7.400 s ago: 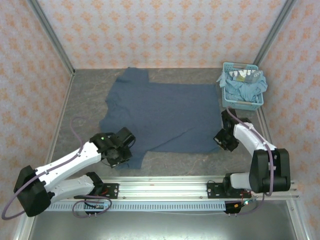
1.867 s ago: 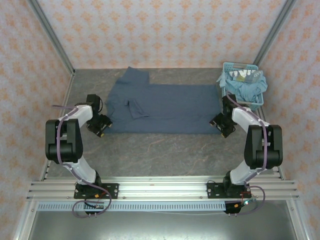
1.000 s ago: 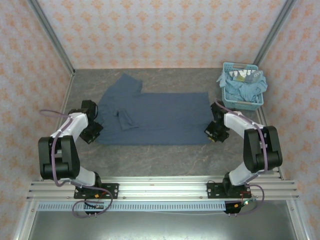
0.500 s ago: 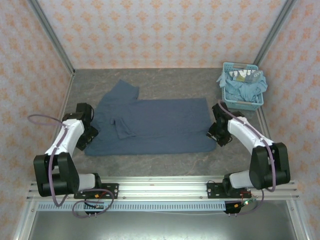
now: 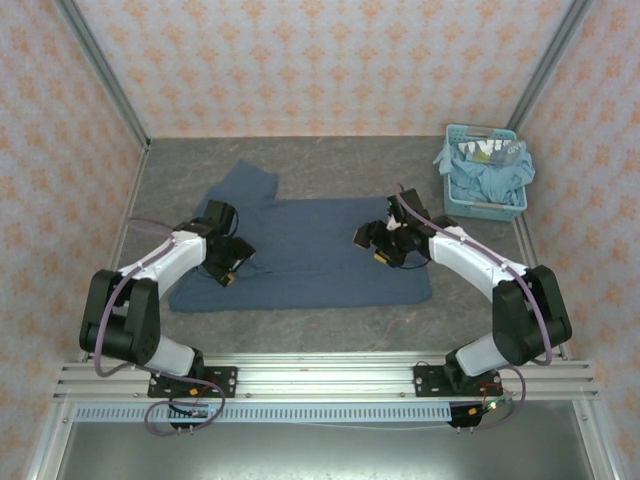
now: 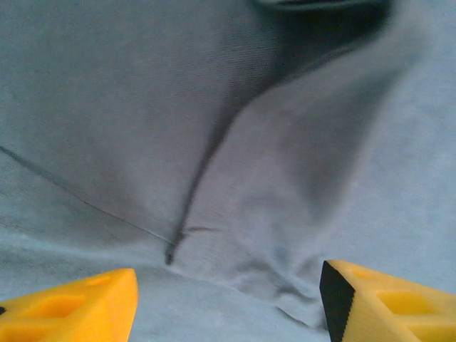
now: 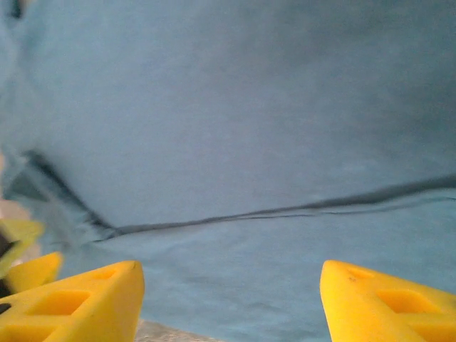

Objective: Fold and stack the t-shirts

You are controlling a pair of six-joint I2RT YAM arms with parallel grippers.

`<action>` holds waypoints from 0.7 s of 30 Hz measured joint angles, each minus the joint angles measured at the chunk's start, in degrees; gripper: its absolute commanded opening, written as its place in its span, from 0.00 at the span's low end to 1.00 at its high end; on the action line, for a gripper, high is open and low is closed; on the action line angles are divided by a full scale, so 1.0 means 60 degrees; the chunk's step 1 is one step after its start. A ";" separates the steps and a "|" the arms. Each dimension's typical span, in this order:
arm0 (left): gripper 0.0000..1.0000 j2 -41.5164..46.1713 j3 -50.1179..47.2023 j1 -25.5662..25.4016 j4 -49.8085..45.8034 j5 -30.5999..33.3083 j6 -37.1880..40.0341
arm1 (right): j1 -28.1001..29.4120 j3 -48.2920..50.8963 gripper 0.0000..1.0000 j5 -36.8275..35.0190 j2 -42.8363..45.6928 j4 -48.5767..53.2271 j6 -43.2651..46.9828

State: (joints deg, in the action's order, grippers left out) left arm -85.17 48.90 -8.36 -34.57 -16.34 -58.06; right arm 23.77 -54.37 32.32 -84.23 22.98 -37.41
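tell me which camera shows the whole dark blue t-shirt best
Top external view: the t-shirt fits in frame, its outline and far-left sleeve clear, though the arms cover bits. The left wrist view gives a close patch with folds; the right wrist view a close patch crossed by a dark line.

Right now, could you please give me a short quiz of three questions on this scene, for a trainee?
1. True or false: the left gripper and the right gripper are both open over the t-shirt.
2. Where does the basket stand on the table? A) far right corner B) far left corner C) near edge
3. What colour are the fingers?
Key: 1 true; 2 A; 3 yellow.
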 measured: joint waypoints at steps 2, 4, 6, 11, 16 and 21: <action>0.69 -0.0393 0.0018 0.0000 -0.0015 0.0069 -0.0004 | 0.0015 -0.0004 0.66 0.0124 -0.0018 -0.0262 -0.0087; 0.68 -0.0641 0.0018 -0.0004 -0.0007 0.0076 -0.0004 | 0.0015 -0.0004 0.66 0.0171 -0.0044 -0.0350 -0.0149; 0.67 -0.0783 0.0040 -0.0004 0.0004 0.0076 -0.0004 | 0.0015 -0.0004 0.66 0.0193 -0.0051 -0.0353 -0.0157; 0.56 -0.1133 0.0441 -0.0102 0.0106 0.0076 -0.0076 | 0.0015 -0.0004 0.66 0.0186 -0.0055 -0.0353 -0.0193; 0.52 -0.1494 0.1206 -0.0375 0.0058 0.0087 -0.0106 | 0.0015 -0.0004 0.66 0.0149 -0.0062 -0.0353 -0.0259; 0.50 -0.2302 0.2535 -0.0619 -0.0550 0.0295 -0.0080 | 0.0015 -0.0004 0.66 0.0106 -0.0098 -0.0346 -0.0262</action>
State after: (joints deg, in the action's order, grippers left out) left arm -98.98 64.12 -12.08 -37.87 -14.57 -58.54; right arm 23.86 -54.39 32.95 -84.82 20.91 -38.98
